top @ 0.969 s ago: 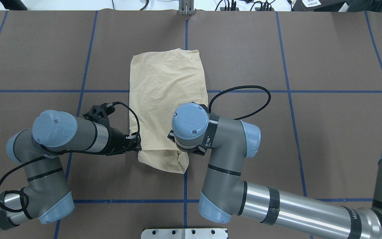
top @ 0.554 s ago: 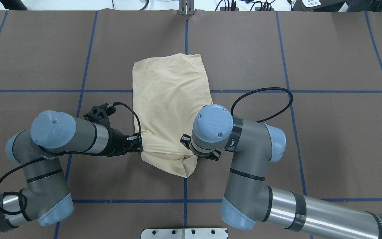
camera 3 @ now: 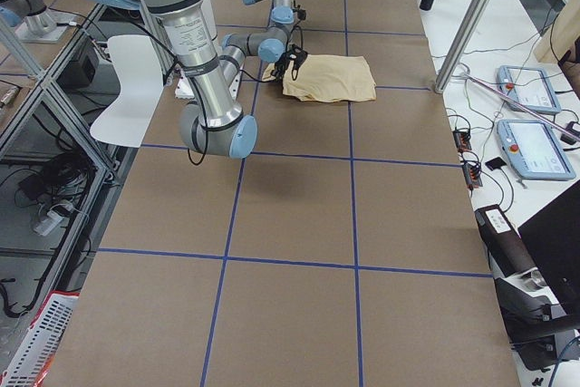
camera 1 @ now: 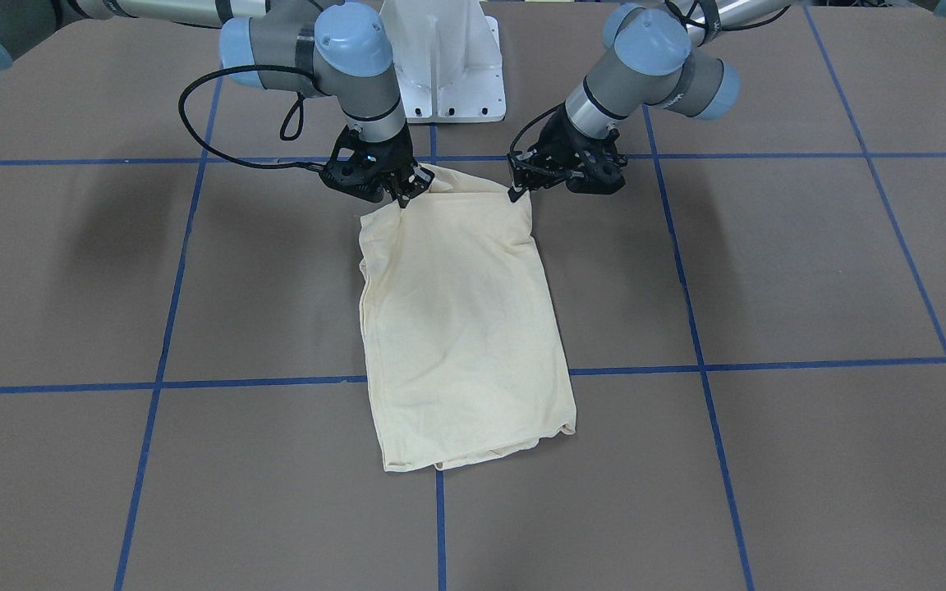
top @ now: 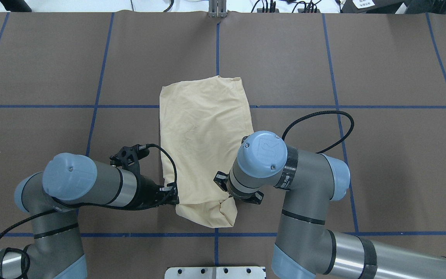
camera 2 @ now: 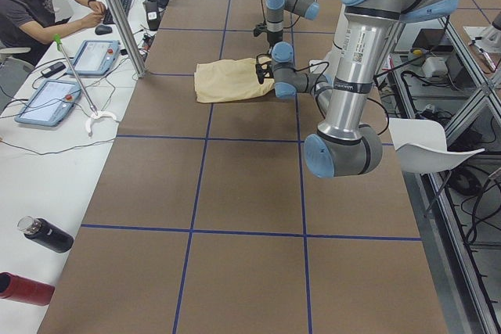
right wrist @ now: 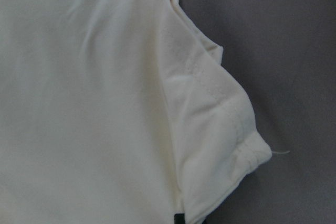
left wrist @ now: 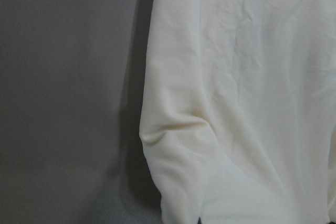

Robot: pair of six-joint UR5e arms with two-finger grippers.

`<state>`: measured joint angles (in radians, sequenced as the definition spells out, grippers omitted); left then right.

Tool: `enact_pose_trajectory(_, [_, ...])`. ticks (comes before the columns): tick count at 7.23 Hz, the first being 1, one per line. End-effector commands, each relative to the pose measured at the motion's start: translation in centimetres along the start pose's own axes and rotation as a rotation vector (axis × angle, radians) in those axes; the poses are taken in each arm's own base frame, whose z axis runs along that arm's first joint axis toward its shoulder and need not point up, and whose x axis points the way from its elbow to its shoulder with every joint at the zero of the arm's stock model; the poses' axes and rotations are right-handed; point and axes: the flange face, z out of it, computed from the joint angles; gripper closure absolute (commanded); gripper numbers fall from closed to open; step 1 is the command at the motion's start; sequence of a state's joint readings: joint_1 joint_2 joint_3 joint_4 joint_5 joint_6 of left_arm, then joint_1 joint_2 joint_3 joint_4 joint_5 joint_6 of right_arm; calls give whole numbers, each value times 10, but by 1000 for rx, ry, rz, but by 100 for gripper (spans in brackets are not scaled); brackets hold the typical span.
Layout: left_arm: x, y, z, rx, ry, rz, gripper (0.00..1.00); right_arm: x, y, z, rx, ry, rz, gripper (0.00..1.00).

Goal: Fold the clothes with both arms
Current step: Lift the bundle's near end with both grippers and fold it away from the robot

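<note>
The cream-yellow shirt (top: 203, 135) lies folded in a long rectangle at the table's middle, plain side up; the print is hidden. It also shows in the front-facing view (camera 1: 465, 328). My left gripper (top: 173, 199) is shut on the shirt's near left corner, seen in the front-facing view (camera 1: 516, 192). My right gripper (camera 1: 403, 197) is shut on the near right corner; its wrist hides it in the overhead view. The near edge is raised and pulled straight between them. Both wrist views show cloth and table: left wrist (left wrist: 236, 103), right wrist (right wrist: 94, 103).
The brown table cover (top: 381, 155) carries blue tape grid lines. The white pedestal (camera 1: 440, 66) stands behind the grippers. An operator (camera 2: 39, 5) sits at a side bench with tablets (camera 2: 47, 101) and bottles (camera 2: 43, 234).
Both grippers moved toward the robot's base with the shirt's near edge, dragging the whole shirt closer to the base and slightly to the right.
</note>
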<state>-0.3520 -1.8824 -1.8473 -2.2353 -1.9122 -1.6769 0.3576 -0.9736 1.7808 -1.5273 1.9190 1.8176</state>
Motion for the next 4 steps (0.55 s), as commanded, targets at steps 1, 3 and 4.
enact_pose_trajectory(1, [11, 46, 0, -71, 10, 23, 100, 15, 8, -7, -45, 3, 8, 100])
enact_pose_trajectory(3, [11, 53, -19, -77, 21, 27, 100, 16, 14, -12, -71, -1, 2, 100])
enact_pose_trajectory(4, [18, 50, -30, -75, 35, 28, 100, 9, -5, -26, -48, -35, 15, 100])
